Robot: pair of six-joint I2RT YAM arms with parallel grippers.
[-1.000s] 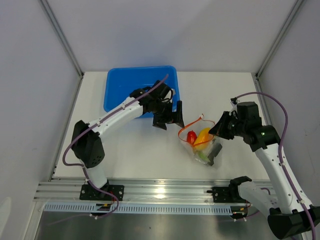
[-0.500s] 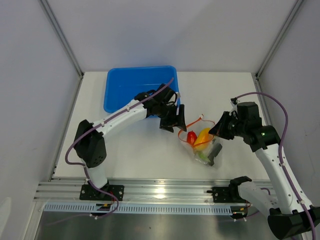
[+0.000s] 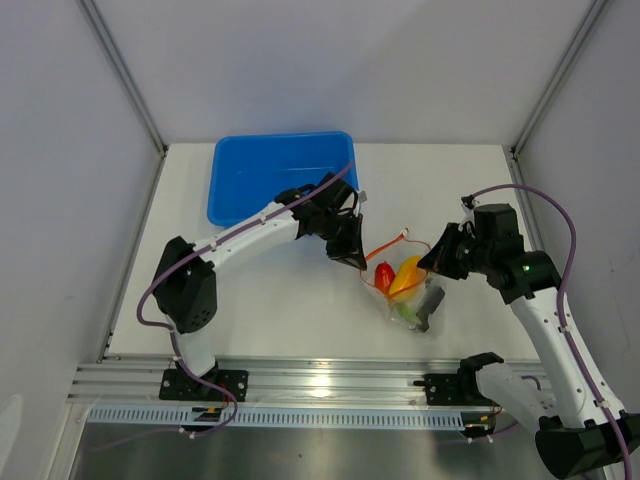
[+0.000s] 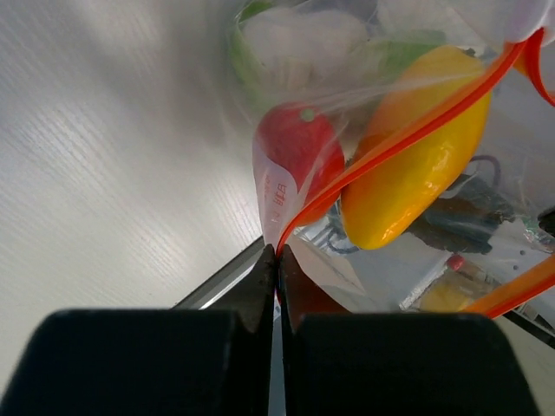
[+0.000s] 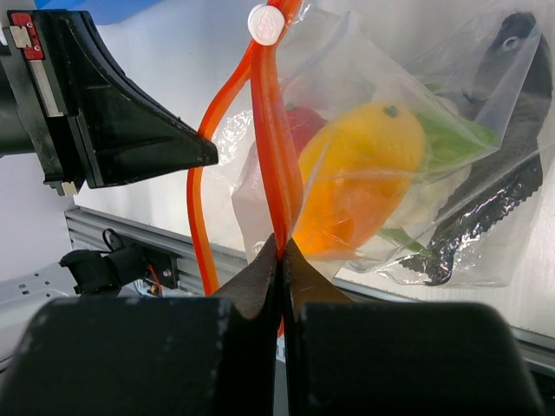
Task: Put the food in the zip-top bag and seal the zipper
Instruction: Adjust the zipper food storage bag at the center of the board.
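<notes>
Left tool (image 4: 277, 251) is pinched shut on one end of the zipper (image 4: 408, 130), with thin film and orange strip caught between its tips. The right tool (image 5: 282, 247) is clamped tight on the strip too, at the opposite side, so the bag (image 3: 405, 290) is strung between the two tools, well clear of the tub (image 3: 280, 170) behind the left one. All the food is already inside: pepper (image 4: 295, 147) and cauliflower (image 4: 303, 35) sit just beyond the left tips, the orange piece (image 5: 364, 182) straight ahead of the right tips, and the fish (image 5: 520, 130) at the far edge. I judge the bag light, limp and slippery, its film crinkling and its load free to slide. The strip is the only stiffer part, so it is the sound place to hold, as both tools do. The right wrist view shows the white slider (image 5: 265, 23) at the far end of the strip and the two orange rails bowed apart, so the mouth looks unsealed. The left wrist view alone shows how close the pepper presses to the mouth. From above both tools and the bench (image 3: 300, 310) are plain, but the grips are too small to read, and whether the bag's bottom rests on the bench I cannot tell
</notes>
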